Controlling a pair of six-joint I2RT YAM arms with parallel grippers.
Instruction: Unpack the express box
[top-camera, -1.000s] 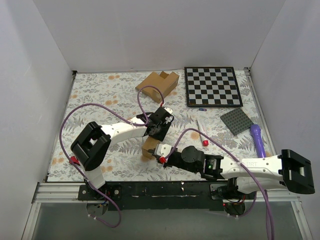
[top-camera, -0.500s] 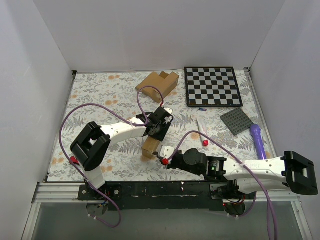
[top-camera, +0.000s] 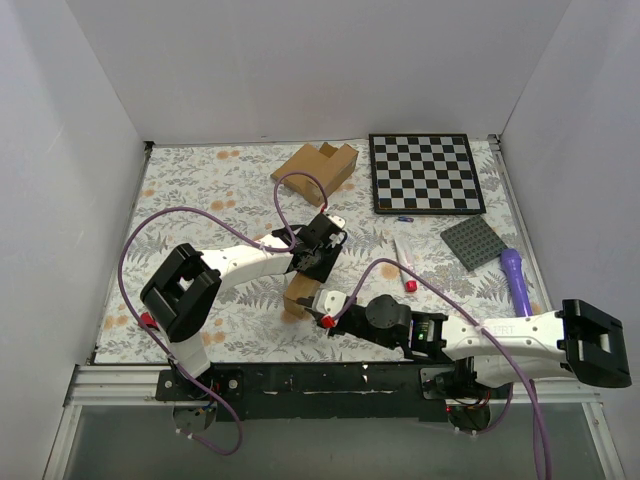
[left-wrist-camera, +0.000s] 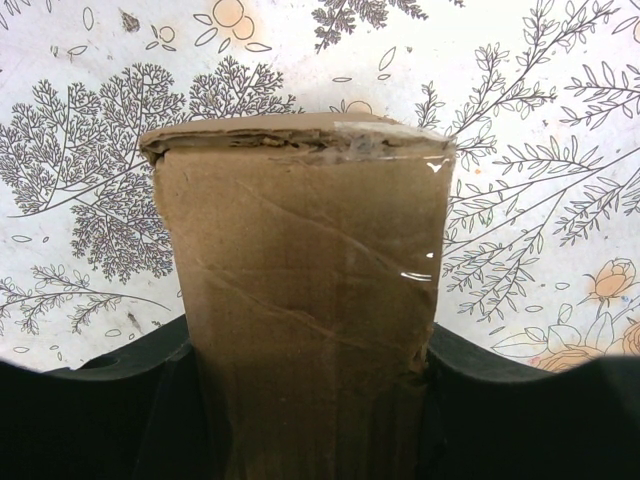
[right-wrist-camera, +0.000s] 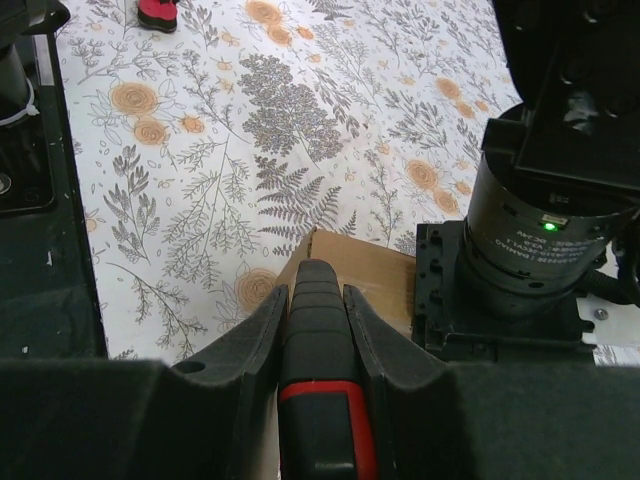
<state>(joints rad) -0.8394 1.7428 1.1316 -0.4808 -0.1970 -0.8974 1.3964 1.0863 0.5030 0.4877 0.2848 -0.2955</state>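
The express box (top-camera: 297, 294), a small brown taped carton, stands tilted on the flowered table, held by my left gripper (top-camera: 312, 264). In the left wrist view the box (left-wrist-camera: 300, 280) fills the gap between the black fingers (left-wrist-camera: 120, 410), its taped end edge pointing away. My right gripper (top-camera: 322, 304) is shut on a black tool with a red band (right-wrist-camera: 320, 350). The tool's tip sits at the box's near top edge (right-wrist-camera: 372, 272), right beside the left arm's wrist (right-wrist-camera: 540, 230).
A larger notched cardboard box (top-camera: 316, 167) sits at the back. A chessboard (top-camera: 425, 172) lies at the back right, with a grey studded plate (top-camera: 475, 241) and a purple object (top-camera: 516, 278) nearer. A white pen with a red cap (top-camera: 403, 265) lies right of the box.
My right arm shifted a little, its elbow dipping and coming back. The tool stays at the box's near end. The left gripper and the box have not moved.
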